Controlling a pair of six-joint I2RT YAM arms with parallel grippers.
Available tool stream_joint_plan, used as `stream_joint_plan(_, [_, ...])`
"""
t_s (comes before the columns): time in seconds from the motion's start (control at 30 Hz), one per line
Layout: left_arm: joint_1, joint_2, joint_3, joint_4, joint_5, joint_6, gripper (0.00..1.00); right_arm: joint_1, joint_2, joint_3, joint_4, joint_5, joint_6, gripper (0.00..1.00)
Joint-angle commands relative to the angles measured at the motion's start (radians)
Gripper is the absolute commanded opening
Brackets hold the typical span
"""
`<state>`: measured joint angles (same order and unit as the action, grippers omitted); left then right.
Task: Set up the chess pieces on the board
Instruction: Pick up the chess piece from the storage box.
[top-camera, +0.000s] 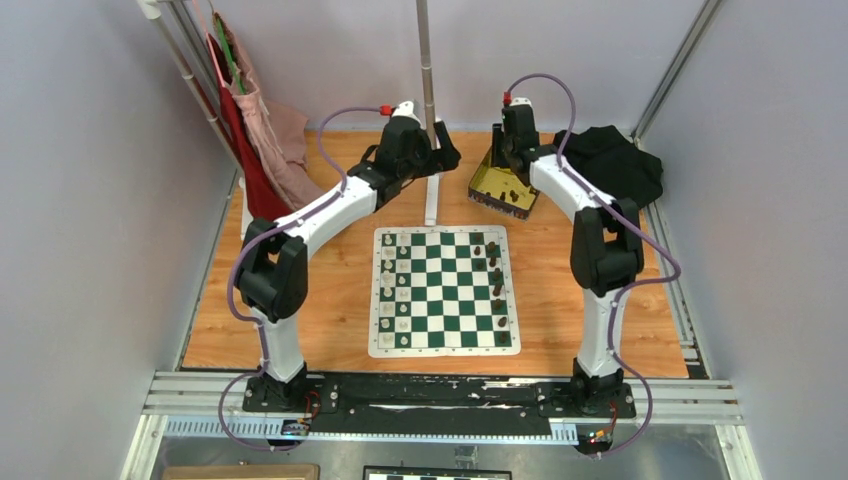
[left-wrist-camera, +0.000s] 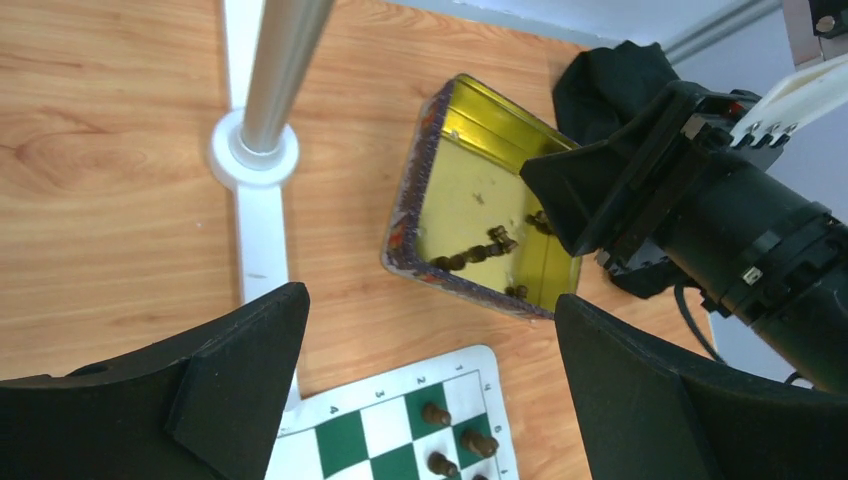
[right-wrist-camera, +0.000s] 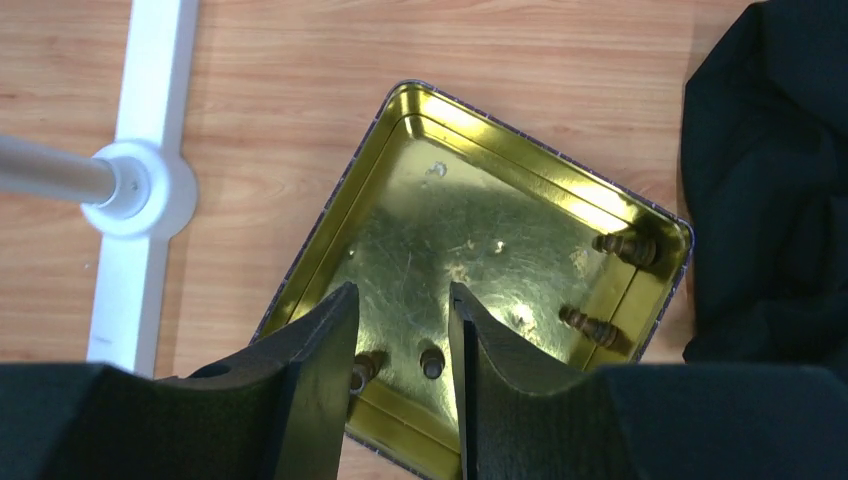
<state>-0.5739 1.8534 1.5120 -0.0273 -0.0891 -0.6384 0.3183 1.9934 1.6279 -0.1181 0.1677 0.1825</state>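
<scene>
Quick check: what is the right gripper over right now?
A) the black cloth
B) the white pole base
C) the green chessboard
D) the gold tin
D: in the right wrist view the right gripper hangs open over the gold tin, a dark chess piece below its gap.

1 board (top-camera: 445, 350). 1 gold tin (right-wrist-camera: 450, 230) w/ approx 6 dark chess pieces (right-wrist-camera: 625, 247) inside. Approx 8 more dark along board's right edge, approx 16 cream pieces (top-camera: 388, 268) along left edge; too small for exact count. 1 black cloth (top-camera: 612, 160).
</scene>
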Motion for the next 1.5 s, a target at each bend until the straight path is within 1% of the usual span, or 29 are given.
stream_joint_plan(0.0, [0.035, 0.040, 0.076, -0.141, 0.073, -0.010, 1.00, -0.031, 0.103, 0.212, -0.238, -0.047, -0.005, 0.43])
stream_joint_plan(0.2, [0.055, 0.029, 0.008, -0.170, 0.076, -0.027, 1.00, -0.069, 0.208, 0.387, -0.424, -0.099, 0.006, 0.44])
stream_joint_plan(0.27, [0.055, 0.030, -0.001, -0.174, 0.079, -0.031, 1.00, -0.073, 0.227, 0.408, -0.468, -0.109, -0.002, 0.44])
stream_joint_plan(0.33, [0.055, 0.033, 0.006, -0.178, 0.083, -0.032, 1.00, -0.076, 0.225, 0.391, -0.492, -0.120, -0.008, 0.44])
stream_joint_plan(0.47, [0.055, 0.032, 0.033, -0.195, 0.083, -0.022, 1.00, -0.079, 0.169, 0.254, -0.453, -0.151, 0.008, 0.43])
stream_joint_plan(0.53, [0.055, 0.026, 0.029, -0.195, 0.083, -0.023, 1.00, -0.079, 0.157, 0.225, -0.448, -0.152, 0.014, 0.43])
stream_joint_plan(0.57, [0.055, 0.023, 0.023, -0.192, 0.083, -0.026, 1.00, -0.079, 0.155, 0.215, -0.446, -0.177, 0.015, 0.43])
stream_joint_plan(0.77, [0.056, 0.017, 0.000, -0.175, 0.115, -0.033, 1.00, -0.078, 0.168, 0.197, -0.447, -0.214, 0.028, 0.41])
stream_joint_plan(0.93, [0.055, 0.009, -0.011, -0.168, 0.120, -0.030, 1.00, -0.078, 0.197, 0.212, -0.447, -0.206, 0.032, 0.38])
stream_joint_plan(1.33, [0.068, -0.015, -0.036, -0.160, 0.138, -0.007, 1.00, -0.077, 0.237, 0.205, -0.446, -0.204, 0.045, 0.37])
stream_joint_plan(1.47, [0.074, -0.022, -0.046, -0.156, 0.146, -0.002, 1.00, -0.078, 0.250, 0.207, -0.443, -0.199, 0.049, 0.35])
